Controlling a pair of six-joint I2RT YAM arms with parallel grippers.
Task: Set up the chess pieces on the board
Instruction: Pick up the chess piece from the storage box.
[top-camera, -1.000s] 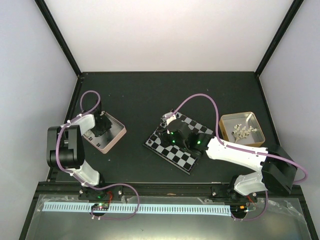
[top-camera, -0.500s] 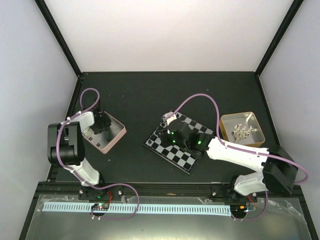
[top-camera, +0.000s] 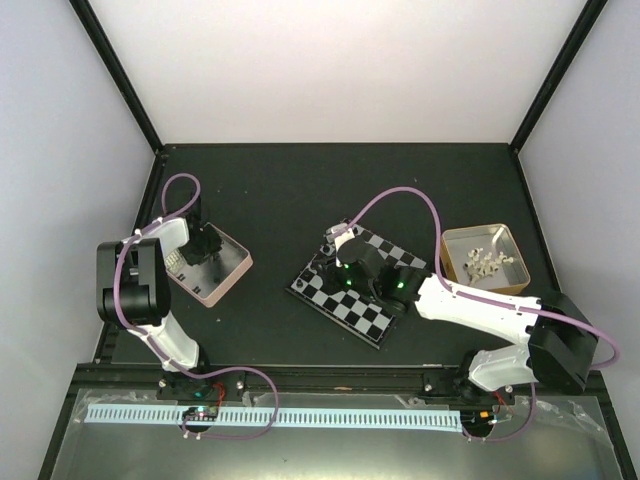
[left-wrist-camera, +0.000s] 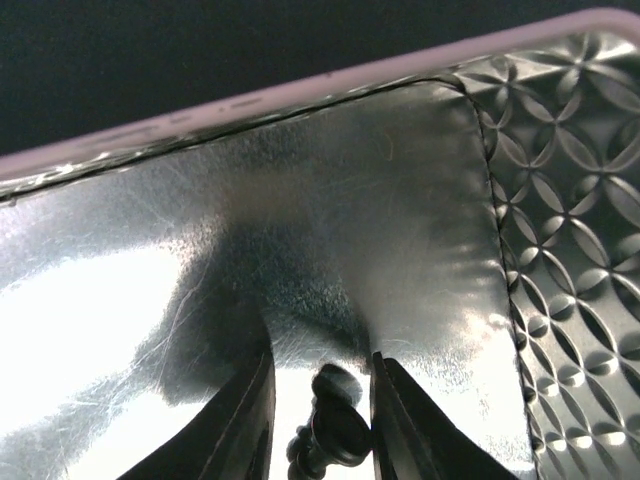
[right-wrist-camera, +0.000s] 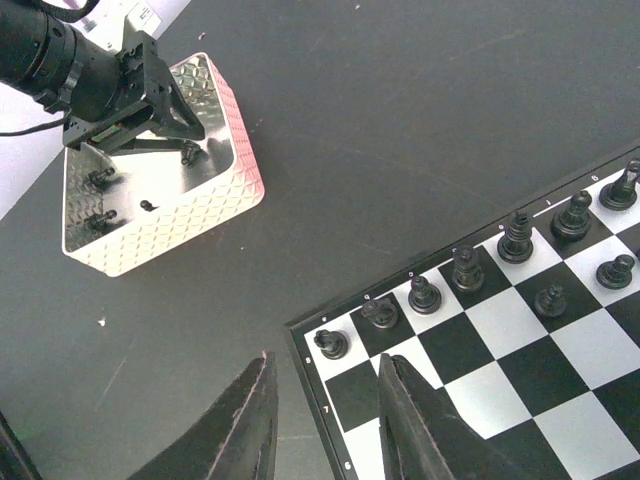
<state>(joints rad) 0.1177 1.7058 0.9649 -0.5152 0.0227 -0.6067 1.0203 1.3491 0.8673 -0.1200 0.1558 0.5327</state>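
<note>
The board (top-camera: 372, 322) lies mid-table, with several black chess pieces (right-wrist-camera: 466, 268) along its far rows. My right gripper (right-wrist-camera: 328, 362) is open and empty, low over the board's (right-wrist-camera: 500, 380) left corner, near the black corner piece (right-wrist-camera: 331, 344). My left gripper (top-camera: 200, 255) reaches into the pink tin (top-camera: 232, 272). In the left wrist view it (left-wrist-camera: 322, 355) is open, and a black chess piece (left-wrist-camera: 335, 425) lies on the shiny tin floor (left-wrist-camera: 350, 200) between its fingers. Other black pieces (right-wrist-camera: 100, 178) lie in that tin (right-wrist-camera: 190, 215). White pieces (top-camera: 487, 263) sit in the gold tin (top-camera: 450, 262).
The pink tin stands at the left and the gold tin at the right of the board, all on a black table. The purple cables loop above both arms. The table's black frame posts rise at the back corners.
My left wrist has shifted slightly inside the pink tin. The right arm has hardly moved.
</note>
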